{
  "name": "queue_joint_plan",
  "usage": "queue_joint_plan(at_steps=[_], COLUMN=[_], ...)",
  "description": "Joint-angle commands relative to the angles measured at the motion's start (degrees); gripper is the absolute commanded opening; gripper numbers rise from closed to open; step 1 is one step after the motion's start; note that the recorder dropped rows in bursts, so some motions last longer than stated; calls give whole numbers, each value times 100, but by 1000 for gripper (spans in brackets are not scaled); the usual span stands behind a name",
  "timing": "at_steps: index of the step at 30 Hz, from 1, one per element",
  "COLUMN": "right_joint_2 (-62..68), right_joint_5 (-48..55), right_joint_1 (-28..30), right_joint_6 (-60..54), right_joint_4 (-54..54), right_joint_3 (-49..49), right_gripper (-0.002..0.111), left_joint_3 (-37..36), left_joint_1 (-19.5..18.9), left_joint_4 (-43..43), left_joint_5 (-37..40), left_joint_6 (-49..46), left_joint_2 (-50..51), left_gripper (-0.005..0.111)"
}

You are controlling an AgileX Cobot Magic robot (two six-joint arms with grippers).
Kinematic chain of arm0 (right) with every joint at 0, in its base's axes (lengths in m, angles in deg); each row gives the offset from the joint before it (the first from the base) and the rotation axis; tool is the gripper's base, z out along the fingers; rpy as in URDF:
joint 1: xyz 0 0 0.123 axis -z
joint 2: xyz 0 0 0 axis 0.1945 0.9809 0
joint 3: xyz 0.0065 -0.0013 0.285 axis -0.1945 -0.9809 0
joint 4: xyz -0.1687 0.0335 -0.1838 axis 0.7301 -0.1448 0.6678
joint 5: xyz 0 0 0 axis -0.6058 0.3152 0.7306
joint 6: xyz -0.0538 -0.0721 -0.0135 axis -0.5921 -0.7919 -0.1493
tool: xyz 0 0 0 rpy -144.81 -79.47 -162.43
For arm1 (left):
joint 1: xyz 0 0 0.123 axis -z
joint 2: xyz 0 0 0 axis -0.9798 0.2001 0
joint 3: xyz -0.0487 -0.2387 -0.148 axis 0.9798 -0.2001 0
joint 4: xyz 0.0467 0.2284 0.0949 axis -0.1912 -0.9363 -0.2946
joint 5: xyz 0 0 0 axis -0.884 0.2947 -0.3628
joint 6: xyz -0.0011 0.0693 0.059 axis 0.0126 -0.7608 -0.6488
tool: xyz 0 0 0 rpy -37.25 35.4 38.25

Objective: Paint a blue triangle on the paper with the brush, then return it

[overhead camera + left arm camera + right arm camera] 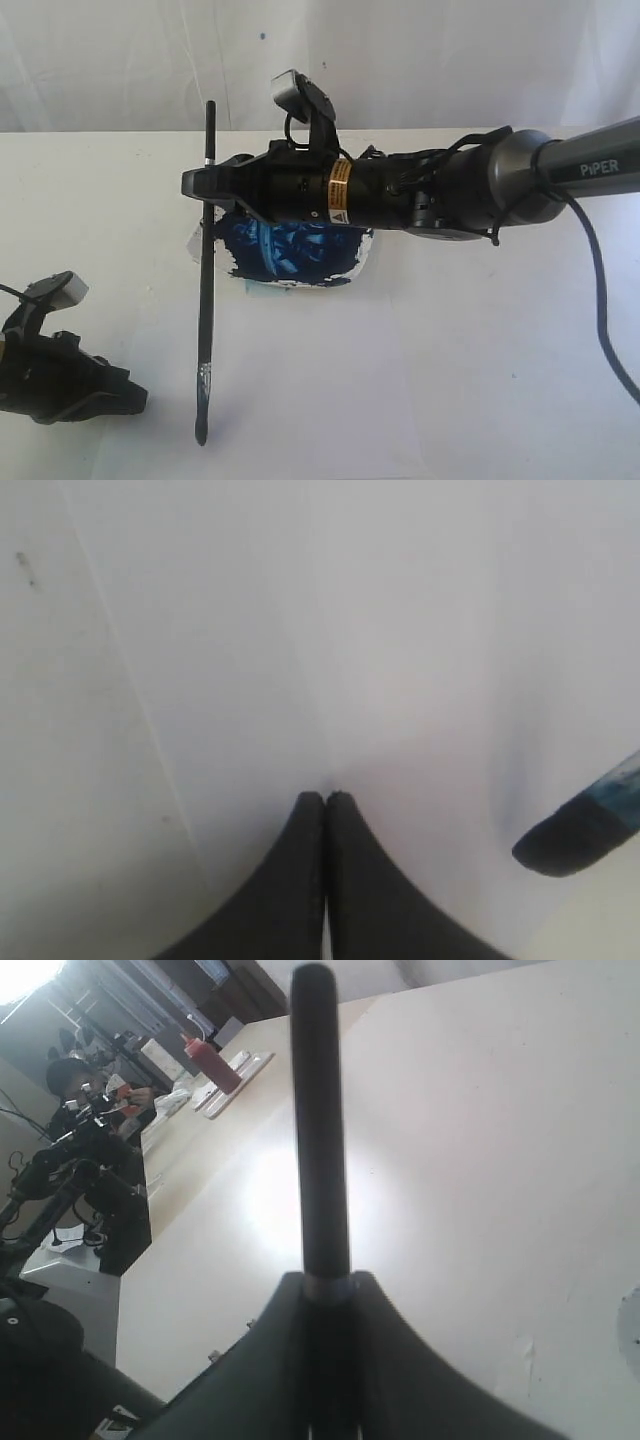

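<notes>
Over table (80, 200), right hand (200, 187) clamping brush (203, 300) near handle end, long axis crossing jaws, tip hanging over paper (400, 380) beside left hand (326, 798), pinched closed, empty.

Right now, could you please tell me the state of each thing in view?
brush: gripped on its handle, tip dark with paint.
right gripper: shut on the brush.
left gripper: shut, holding nothing.
paper: flat, no paint marks visible.
plate: smeared with blue paint.
</notes>
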Motion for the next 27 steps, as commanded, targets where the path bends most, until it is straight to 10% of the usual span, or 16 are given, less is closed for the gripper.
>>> queue_joint_plan(at_steps=[1,27], right_joint_2=[100,100], right_joint_5=[89,238], right_joint_1=[-1,-1], right_joint_6=[-138,-139], right_joint_4=[-318,-341], right_joint_3=[-3,-3], right_gripper=[0,0], left_joint_3=[-31,-31], left_joint_1=[24,24], left_joint_4=[-40,-40], left_joint_5=[82,82], left_joint_6=[-4,-4], left_joint_2=[-65,-65], left_gripper=[0,0])
